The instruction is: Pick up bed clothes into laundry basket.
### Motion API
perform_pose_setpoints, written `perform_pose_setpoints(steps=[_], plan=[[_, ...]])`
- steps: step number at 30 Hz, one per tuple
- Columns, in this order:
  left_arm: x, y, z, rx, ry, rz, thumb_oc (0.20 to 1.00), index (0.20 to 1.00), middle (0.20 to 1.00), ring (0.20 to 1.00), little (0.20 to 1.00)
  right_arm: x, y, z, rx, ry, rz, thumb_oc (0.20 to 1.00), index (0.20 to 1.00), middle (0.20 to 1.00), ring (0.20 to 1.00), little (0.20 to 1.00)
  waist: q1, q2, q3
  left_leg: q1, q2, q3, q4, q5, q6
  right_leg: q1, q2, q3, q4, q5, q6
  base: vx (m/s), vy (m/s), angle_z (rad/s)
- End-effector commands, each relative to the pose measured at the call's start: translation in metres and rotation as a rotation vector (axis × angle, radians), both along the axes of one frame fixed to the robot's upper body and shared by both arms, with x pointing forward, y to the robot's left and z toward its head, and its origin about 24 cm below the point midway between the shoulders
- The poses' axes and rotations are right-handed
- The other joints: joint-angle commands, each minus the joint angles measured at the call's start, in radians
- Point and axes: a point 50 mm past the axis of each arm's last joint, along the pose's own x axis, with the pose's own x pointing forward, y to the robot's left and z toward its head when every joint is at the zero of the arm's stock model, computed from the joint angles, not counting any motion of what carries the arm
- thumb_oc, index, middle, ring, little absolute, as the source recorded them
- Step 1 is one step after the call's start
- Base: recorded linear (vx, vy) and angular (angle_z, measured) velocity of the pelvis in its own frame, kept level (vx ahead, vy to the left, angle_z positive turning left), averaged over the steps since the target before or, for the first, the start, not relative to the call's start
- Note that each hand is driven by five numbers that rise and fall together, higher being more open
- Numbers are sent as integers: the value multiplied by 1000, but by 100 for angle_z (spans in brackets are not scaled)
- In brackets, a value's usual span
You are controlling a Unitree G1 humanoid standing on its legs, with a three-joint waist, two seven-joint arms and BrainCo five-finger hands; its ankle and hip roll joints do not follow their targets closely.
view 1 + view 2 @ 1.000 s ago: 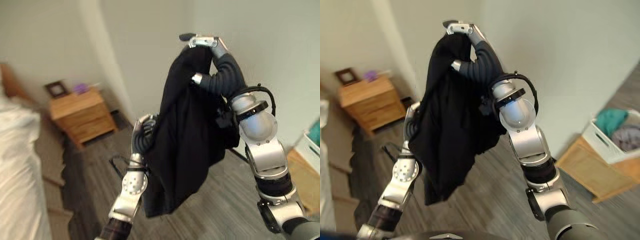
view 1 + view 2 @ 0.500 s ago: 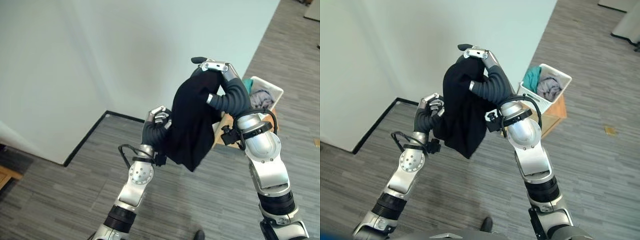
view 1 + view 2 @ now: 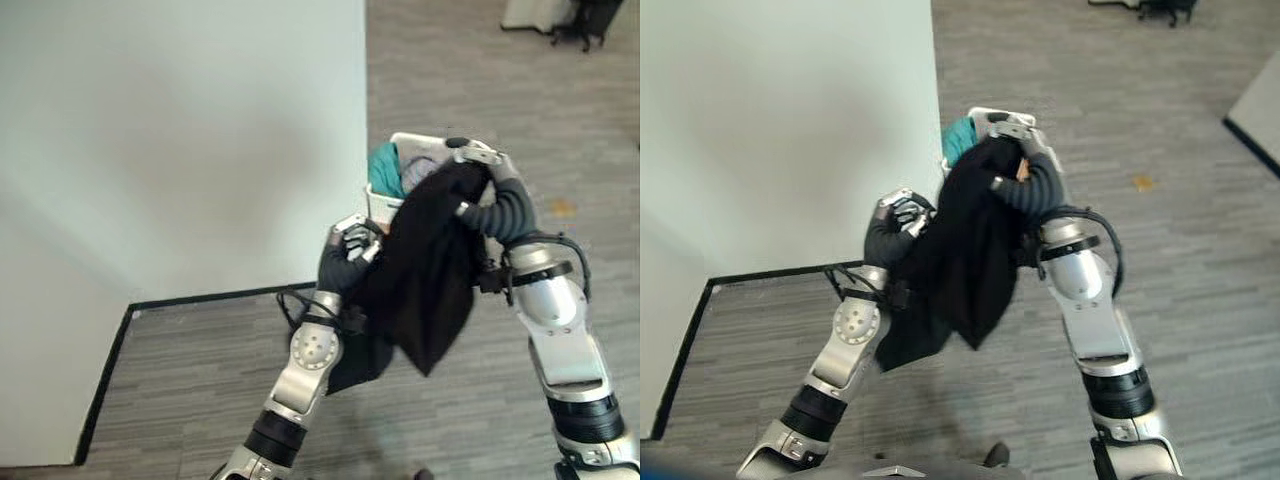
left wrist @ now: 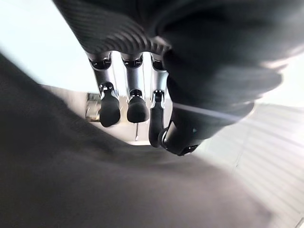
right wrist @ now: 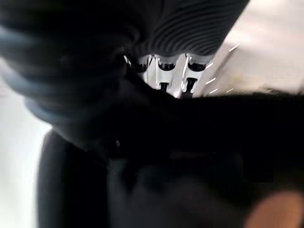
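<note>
A black garment (image 3: 425, 280) hangs in the air between both hands. My right hand (image 3: 478, 160) is raised at its top edge and shut on the cloth, which drapes down beside the wrist. Lower down, my left hand (image 3: 348, 235) grips the garment's side; its curled fingers (image 4: 128, 107) and thumb close over the dark cloth (image 4: 118, 190). The white laundry basket (image 3: 415, 138) stands on a light wooden cabinet just behind the right hand, beside the wall's corner. A teal cloth (image 3: 384, 168) lies inside it. The hanging garment hides most of the basket.
A pale wall (image 3: 180, 140) with a black baseboard (image 3: 200, 298) ends in a corner beside the basket. Grey plank floor (image 3: 480, 60) stretches beyond and to the right. A dark wheeled chair base (image 3: 580, 20) stands at the far end of that floor.
The camera has swung round, from the bed and nightstand to the wall corner. The basket now sits right behind my right hand. Both hands still hold the garment, carried lower.
</note>
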Motion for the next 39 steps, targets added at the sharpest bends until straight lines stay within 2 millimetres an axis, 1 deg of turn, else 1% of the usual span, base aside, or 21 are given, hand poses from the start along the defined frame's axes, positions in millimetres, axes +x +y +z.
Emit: perform_pose_setpoints(steps=[1,4,6,9,11,12,13,14,15,17,18,19,22,24,26,28,32,34,36,38,39], plan=[[2,2,27,-73,-157,-7,366,366,366,366,366,-12,4,45,-3,-259,33,200,200,200,200,200,44,5,1,81,-80,-31,-209,3,64,40,84,148,-41,-41,-10,232,145,-74],[1,1,26,-90,-156,-15,382,382,382,382,382,-11,-7,51,2,-267,-12,200,200,200,200,200,59,19,4,66,-93,-16,-362,119,65,56,111,212,-41,-79,-8,203,91,-116],[0,-1,25,-92,-151,-19,395,395,395,395,395,-12,-11,54,5,-278,-26,200,200,200,200,200,58,24,-3,75,-92,2,-398,143,70,62,119,229,-41,-89,-6,323,135,-55],[-1,-9,21,-100,-129,-42,561,561,561,561,561,-13,-21,63,11,-307,-70,200,200,200,200,200,48,34,-24,130,-100,46,-429,155,90,134,118,274,-41,-133,31,439,214,13],[-2,-11,20,-98,-128,-56,595,595,595,595,595,-14,-23,66,9,-319,-87,200,200,200,200,200,45,28,-23,162,-106,68,-429,145,96,164,107,273,-41,-129,49,243,129,-28],[-3,-16,22,-92,-137,-82,711,711,711,711,711,-17,-28,71,-2,-350,-117,200,200,200,200,200,28,34,-19,212,-100,97,-429,134,97,143,76,264,93,-148,105,211,135,-25],[-3,-17,23,-92,-143,-88,906,906,906,906,906,-17,-28,75,-8,-362,-121,200,200,200,200,200,21,44,-13,222,-89,114,-429,133,95,106,62,261,173,-165,134,208,133,-24],[-3,-17,23,-93,-144,-88,959,959,959,959,959,-17,-28,75,-8,-363,-121,200,200,200,200,200,24,46,-13,218,-85,117,-429,138,95,97,65,265,180,-164,132,90,98,-14],[-3,-21,26,-81,-162,-111,1000,1000,1000,1000,1000,-19,-30,82,-10,-394,-136,200,200,200,200,200,10,68,-5,228,-66,135,-429,136,94,11,62,269,297,-158,162,65,74,-21],[-4,-22,27,-82,-174,-129,1000,1000,1000,1000,1000,-23,-38,84,-9,-406,-167,200,200,200,200,200,-6,89,-2,223,-58,126,-429,131,95,-106,125,347,369,-178,135,72,69,-30],[-4,-22,27,-83,-174,-131,1000,1000,1000,1000,1000,-24,-38,84,-10,-405,-168,200,200,200,200,200,-1,88,-7,219,-56,130,-429,130,95,-117,126,350,378,-181,133,84,12,-5],[-5,-24,25,-77,-176,-151,1000,1000,1000,1000,1000,-28,-46,84,-21,-405,-204,200,200,200,200,200,-15,89,-11,216,-64,134,-429,121,95,-173,164,390,339,-172,91,99,-21,11],[-5,-26,22,-73,-163,-156,1000,1000,1000,1000,1000,-29,-48,85,-20,-399,-206,200,200,200,200,200,-23,81,-18,224,-74,130,-429,102,95,-186,159,384,245,-113,51,94,-37,13],[-3,-28,19,-80,-144,-158,1000,1000,1000,1000,1000,-26,-44,86,-20,-393,-191,200,200,200,200,200,-27,68,-17,248,-88,128,-429,79,93,-170,117,320,135,-37,32,148,-103,16],[-3,-29,21,-98,-135,-168,1000,1000,1000,1000,1000,-12,-38,86,-34,-367,-199,200,200,200,200,200,-12,54,-20,276,-91,139,-429,55,87,-129,77,183,44,9,33,144,-147,-9],[-3,-28,23,-128,-124,-193,1000,1000,1000,1000,1000,18,-39,86,-90,-299,-283,200,200,200,200,200,16,29,-27,317,-101,164,-429,29,70,-66,60,48,-37,52,24,164,-191,-5],[0,-25,19,-162,-86,-168,1000,1000,1000,1000,1000,44,-44,88,-117,-235,-360,200,200,200,200,200,28,30,-34,403,-109,181,-429,-5,56,-17,63,58,-41,47,16,247,-124,-15],[0,-24,17,-172,-71,-155,1000,1000,1000,1000,1000,58,-51,88,-104,-181,-403,200,200,200,200,200,39,26,-21,399,-92,185,-268,-55,28,23,48,63,-41,31,14,169,-151,-22],[2,-23,17,-185,-65,-133,1000,1000,1000,1000,1000,70,-51,98,-104,-158,-436,200,200,200,200,200,56,13,11,287,-54,118,-31,-44,24,43,34,57,-41,25,8,75,-188,-16],[3,-20,17,-183,-67,-124,1000,1000,1000,1000,1000,77,-55,106,-110,-156,-474,200,200,200,200,200,72,-4,22,171,-56,54,83,-29,21,54,29,54,-41,7,3,62,-150,-33],[2,-19,15,-183,-65,-122,1000,1000,1000,1000,1000,79,-54,109,-105,-153,-478,200,200,200,200,200,76,-11,25,119,-62,35,91,-48,31,55,27,57,-41,-2,3,62,-80,-15]])
